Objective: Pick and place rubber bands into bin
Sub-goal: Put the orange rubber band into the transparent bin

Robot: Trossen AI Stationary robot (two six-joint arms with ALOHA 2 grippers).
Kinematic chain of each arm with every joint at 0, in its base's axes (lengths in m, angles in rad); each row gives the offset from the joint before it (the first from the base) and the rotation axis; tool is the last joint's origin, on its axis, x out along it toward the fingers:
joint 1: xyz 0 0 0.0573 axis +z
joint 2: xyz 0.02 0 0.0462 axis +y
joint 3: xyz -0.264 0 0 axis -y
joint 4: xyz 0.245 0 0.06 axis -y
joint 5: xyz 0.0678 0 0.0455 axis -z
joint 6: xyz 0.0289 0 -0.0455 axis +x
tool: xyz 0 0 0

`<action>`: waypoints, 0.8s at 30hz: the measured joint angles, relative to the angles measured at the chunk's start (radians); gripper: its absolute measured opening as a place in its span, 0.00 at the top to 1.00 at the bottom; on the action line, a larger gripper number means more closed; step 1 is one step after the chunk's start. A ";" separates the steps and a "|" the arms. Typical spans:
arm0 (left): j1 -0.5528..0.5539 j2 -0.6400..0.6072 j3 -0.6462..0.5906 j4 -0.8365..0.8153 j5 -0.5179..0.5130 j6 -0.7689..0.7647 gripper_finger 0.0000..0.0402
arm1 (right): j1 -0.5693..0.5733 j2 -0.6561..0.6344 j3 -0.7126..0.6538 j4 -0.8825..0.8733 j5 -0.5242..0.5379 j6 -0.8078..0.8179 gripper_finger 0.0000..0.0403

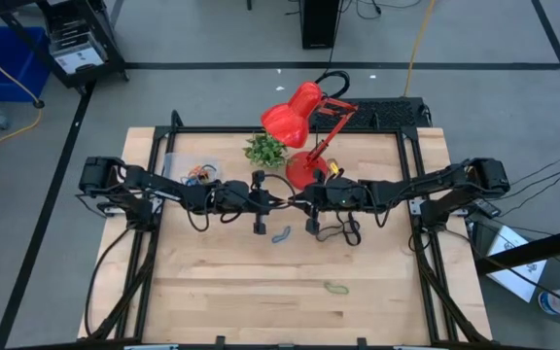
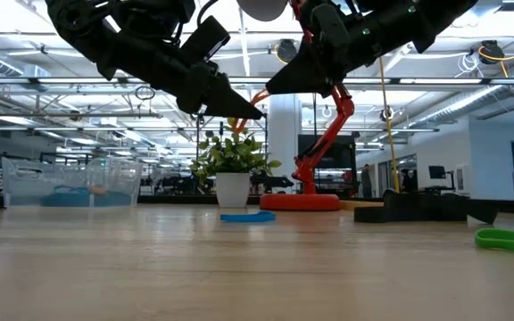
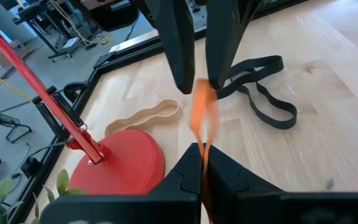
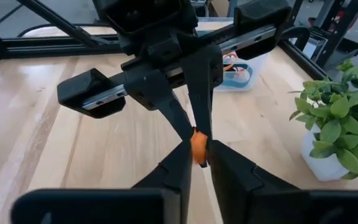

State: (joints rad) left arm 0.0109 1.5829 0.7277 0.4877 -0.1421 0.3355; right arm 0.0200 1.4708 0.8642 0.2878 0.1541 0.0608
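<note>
handoff risk mid-air: left gripper (image 3: 201,163) clamped on orange rubber band (image 3: 201,102) above table centre, right gripper (image 4: 199,160) w/ jaws slightly parted round same band, so snag could fling it short of bin (image 1: 191,167) at back left.

Orange rubber band (image 3: 201,109) between the two grippers: smeared in the left wrist view, shape unreadable; its lower end is hidden behind the left gripper (image 3: 201,163) fingertips. In the right wrist view only a short orange stub shows between dark fingers.

Bin (image 1: 189,171) contents: only partly covered by the left arm from above; colours visible, count not determinable.

Black rubber band (image 1: 336,231): partly hidden under the right arm.

Green rubber band (image 2: 510,239): cut off by the right edge of the low view.
</note>
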 joint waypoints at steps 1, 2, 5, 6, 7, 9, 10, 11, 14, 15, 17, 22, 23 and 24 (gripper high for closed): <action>0.000 0.000 0.000 0.000 0.000 0.000 0.98 | 0.000 0.000 0.000 0.000 0.000 0.000 0.84; 0.000 0.000 0.000 0.000 0.000 0.000 0.98 | 0.000 0.000 0.000 0.000 0.000 0.000 0.82; 0.000 0.000 0.000 0.000 0.000 -0.001 0.98 | 0.000 0.000 0.000 0.000 -0.001 -0.004 0.74; 0.000 0.000 0.000 0.000 0.000 -0.001 0.98 | 0.000 0.000 0.000 0.000 -0.001 -0.010 0.71; 0.000 0.000 0.000 0.000 0.000 -0.001 0.97 | 0.000 0.000 0.000 0.000 -0.001 -0.021 0.68; 0.000 0.000 0.000 0.000 0.000 -0.001 0.98 | 0.000 0.000 0.000 0.000 -0.001 -0.043 0.63; 0.000 0.000 0.000 -0.001 0.000 -0.002 0.98 | 0.000 0.000 0.000 0.000 -0.001 -0.050 0.61; 0.000 -0.001 0.000 -0.007 0.000 -0.003 0.99 | 0.000 0.000 0.000 -0.001 -0.001 -0.051 0.60; 0.000 -0.017 0.000 -0.057 -0.045 -0.004 0.98 | 0.000 -0.002 0.000 -0.025 0.001 -0.054 0.56; 0.000 -0.029 0.000 -0.074 -0.076 -0.004 0.97 | 0.000 -0.009 0.000 -0.049 0.001 -0.054 0.55; 0.000 -0.065 0.000 -0.129 -0.136 -0.014 0.97 | 0.000 -0.023 0.000 -0.086 0.002 -0.054 0.55; 0.000 -0.218 0.000 -0.326 -0.245 -0.077 0.98 | 0.000 -0.050 0.000 -0.136 0.005 -0.055 0.54; 0.000 -0.257 0.000 -0.363 -0.262 -0.097 0.98 | 0.000 -0.053 0.000 -0.136 0.006 -0.055 0.54; 0.000 -0.296 0.000 -0.393 -0.277 -0.118 0.98 | 0.000 -0.056 0.000 -0.139 0.006 -0.058 0.54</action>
State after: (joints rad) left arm 0.0109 1.2873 0.7273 0.0947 -0.4194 0.2178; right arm 0.0196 1.4152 0.8640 0.1484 0.1600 0.0032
